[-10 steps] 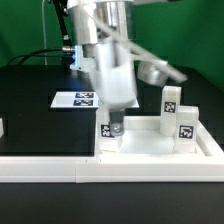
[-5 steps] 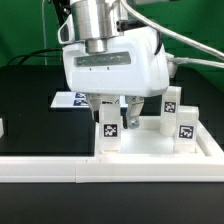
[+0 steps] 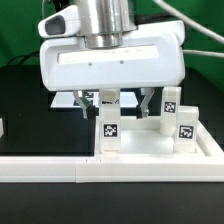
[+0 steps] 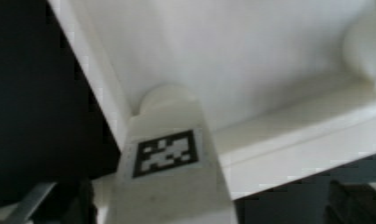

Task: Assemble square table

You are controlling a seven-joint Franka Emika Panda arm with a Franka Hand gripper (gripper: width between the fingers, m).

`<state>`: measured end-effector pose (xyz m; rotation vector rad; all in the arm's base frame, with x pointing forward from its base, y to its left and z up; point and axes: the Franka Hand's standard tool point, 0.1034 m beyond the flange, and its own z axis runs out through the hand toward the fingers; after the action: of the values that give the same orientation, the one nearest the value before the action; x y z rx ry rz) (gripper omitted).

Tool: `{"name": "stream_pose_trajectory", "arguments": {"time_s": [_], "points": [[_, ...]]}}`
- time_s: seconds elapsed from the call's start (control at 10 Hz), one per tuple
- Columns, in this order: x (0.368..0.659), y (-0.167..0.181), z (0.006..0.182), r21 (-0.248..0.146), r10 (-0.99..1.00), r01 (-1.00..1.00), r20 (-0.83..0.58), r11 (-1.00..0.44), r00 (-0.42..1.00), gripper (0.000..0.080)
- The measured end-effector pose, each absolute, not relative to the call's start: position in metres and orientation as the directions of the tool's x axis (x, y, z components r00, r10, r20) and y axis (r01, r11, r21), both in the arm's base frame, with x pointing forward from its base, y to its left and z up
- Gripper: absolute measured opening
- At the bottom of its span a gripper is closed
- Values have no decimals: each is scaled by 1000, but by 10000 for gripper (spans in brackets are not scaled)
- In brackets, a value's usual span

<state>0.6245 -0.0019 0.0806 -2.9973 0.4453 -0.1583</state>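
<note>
The white square table top [image 3: 150,146] lies upside down at the front, its raised rim up. Two tagged legs stand upright in their corners at the exterior view's left. Two more tagged legs [image 3: 171,103] [image 3: 186,123] stand at its right side. My gripper [image 3: 118,104] hangs right above one of the left legs, fingers spread and open, holding nothing. In the wrist view the same leg [image 4: 164,160] rises between the dark fingertips [image 4: 32,202] with a gap on each side, and the table top's rim [image 4: 291,140] lies behind it.
The long white border rail [image 3: 50,169] runs along the front edge. The marker board [image 3: 66,99] lies on the black table behind the gripper, partly hidden. A small white piece [image 3: 2,127] shows at the exterior view's left edge.
The gripper has turned about its wrist to face broadside, and has risen off one of the left legs. The leg stays standing in its corner.
</note>
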Motion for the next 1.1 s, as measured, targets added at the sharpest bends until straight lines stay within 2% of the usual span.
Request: {"name": "stream_pose_trajectory", "arguments": {"time_s": [0.3, 0.4, 0.5, 0.7, 0.8, 0.9, 1.0, 1.1], "points": [[621, -2, 78, -117, -291, -282, 65, -952, 955, 649], [613, 0, 73, -95, -311, -314, -38, -945, 950, 649], [617, -2, 69, -63, -296, -300, -65, -952, 953, 649], [619, -5, 66, -59, -296, -300, -67, -952, 953, 649], [619, -5, 65, -59, -297, -301, -68, -952, 953, 520], [619, -5, 65, -57, -313, -317, -69, -947, 947, 520], [619, -5, 65, -56, -327, -331, -70, -942, 942, 380], [619, -5, 65, -53, -373, -377, -73, -925, 925, 285]]}}
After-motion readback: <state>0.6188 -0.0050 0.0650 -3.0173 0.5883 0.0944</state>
